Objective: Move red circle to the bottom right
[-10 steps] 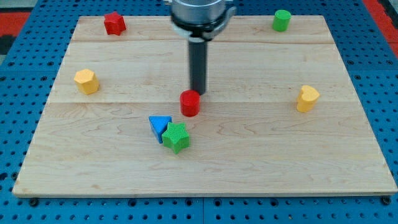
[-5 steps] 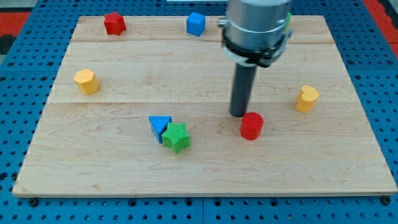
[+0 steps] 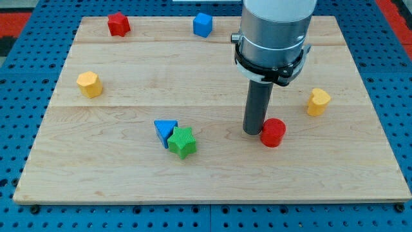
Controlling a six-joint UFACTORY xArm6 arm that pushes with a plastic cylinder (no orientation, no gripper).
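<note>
**Rod tip lines up on red circle for run to board's corner**

My tip (image 3: 255, 132) sits on the wooden board (image 3: 212, 180), touching or all but touching the red circle (image 3: 273, 132) on its left side as the view has it. The red circle lies right of board centre, approx. mid-height, w/ the yellow block (image 3: 318, 102) up and to its right, apart from it. No fingers on this rig, only a plain rod, so nothing to spread or pinch; the block is pushed, not held.

Judgement: the push is part-way, w/ the bottom-right corner well off down and to the right. From where the tip stands, a straight shove would send the block mostly rightward, i.e. toward the board's right edge rather than the corner. To do it well, the tip should work round to the circle's upper-left, then drive diagonally thru its centre. A round block slips off a rod easily, so keep the line centred, correct early, and ease off near the edge so it doesn't go over.

Elsewhere, clear of the path: blue triangle (image 3: 165, 130) touching green star (image 3: 183, 142) at lower centre; yellow hexagon-like block (image 3: 89, 84) at left; red star (image 3: 118, 24) and blue block (image 3: 203, 24) along the top.
</note>
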